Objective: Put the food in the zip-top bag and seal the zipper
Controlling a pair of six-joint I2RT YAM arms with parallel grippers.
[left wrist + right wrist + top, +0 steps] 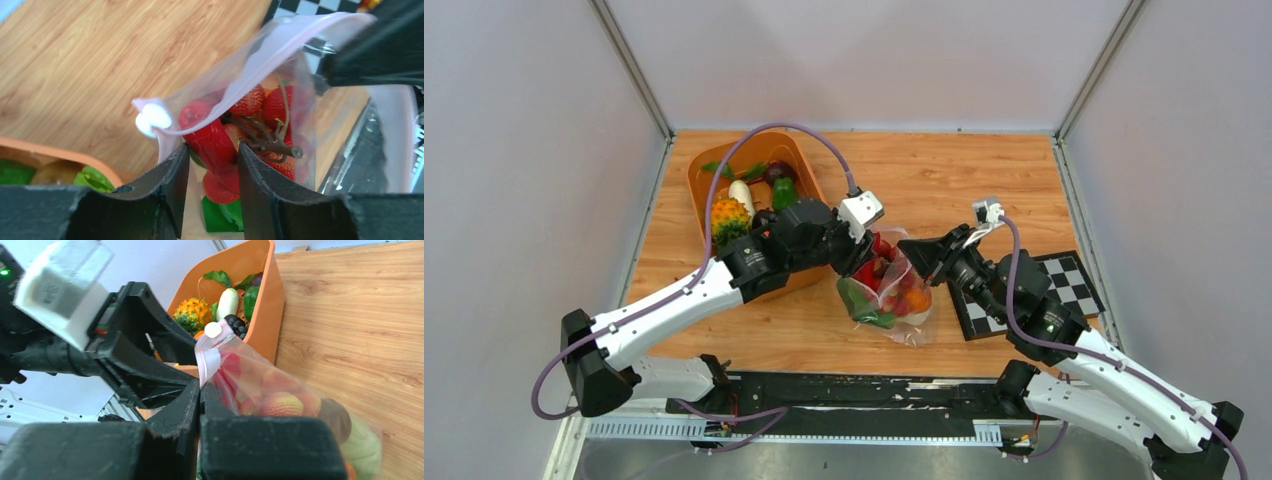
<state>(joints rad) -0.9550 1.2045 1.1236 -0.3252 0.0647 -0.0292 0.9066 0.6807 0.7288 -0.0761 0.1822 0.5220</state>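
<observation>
Zip-top bag (892, 300), centre frame, already holds strawberries (250, 102) and a red pepper (210, 142). Your right gripper (201, 387) pinches it tight at the zipper (260, 55). Your left gripper (212, 150) stands half-open over the mouth, apparently gripping nothing. Food in the orange tub (694, 190), upper left, and sealing likely remain.

**Zip-top bag partly filled with toy food, mouth up and unsealed**

The clear, crinkly zip-top bag (902, 312) rests on the table (984, 180) near its front middle, with its mouth raised toward the back. The pinkish zipper (260, 55) runs along that mouth with its two lips apart and a white tab (152, 120) at one end. The right end effector (200, 386) is pinched on the strip across the mouth from the tab. Packed inside are a red pepper (210, 142), strawberries (250, 102), a green leafy piece (861, 300), an orange piece (918, 298) and a pale green cabbage (362, 445). More food lies in the orange tub (240, 262): a yellow pineapple-like piece (729, 215), a white piece (742, 195) and green ones (784, 192).
</observation>
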